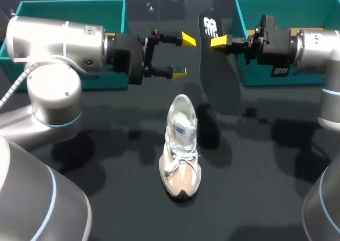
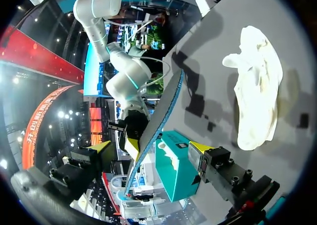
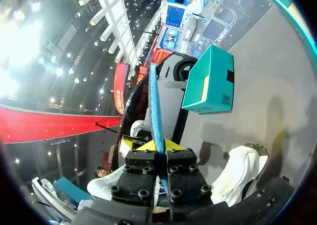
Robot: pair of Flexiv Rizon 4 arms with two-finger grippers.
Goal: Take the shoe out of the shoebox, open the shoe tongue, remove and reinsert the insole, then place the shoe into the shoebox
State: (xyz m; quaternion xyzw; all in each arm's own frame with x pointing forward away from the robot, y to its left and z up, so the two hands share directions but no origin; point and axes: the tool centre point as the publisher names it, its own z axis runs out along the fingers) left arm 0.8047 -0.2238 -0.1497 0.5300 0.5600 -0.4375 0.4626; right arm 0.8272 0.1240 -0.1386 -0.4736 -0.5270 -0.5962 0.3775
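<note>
Right gripper [image 1: 219, 41], upper middle of the head view, is clamped on the insole [image 1: 215, 71]. The jaws are pinched narrow on its top end. The insole hangs on edge from there, down toward the middle of the frame, just left of the right shoebox [image 1: 287, 7].

In the right wrist view we see the insole's blue edge [image 3: 154, 106] running straight out from between the fingers [image 3: 148, 144], gripped from both sides.

Left gripper [image 1: 184, 55], left of the insole, has its jaws wide and nothing in them. Its upper tip is just beside the insole's top; we see no contact.

In the left wrist view the insole [image 2: 166, 111] stands edge-on ahead of the spread fingertips [image 2: 200, 146], in line with the gap between them but beyond it. A teal box [image 2: 176, 170] sits behind it.

The shoe [image 1: 180, 151] stands upright on the table [image 1: 106, 161] in the lower middle of the head view. Its toe points to the bottom edge and its opening to the top. It is apart from both grippers, below them and outside either box.

The left shoebox [image 1: 69, 7] sits at the upper left, behind the left arm.
</note>
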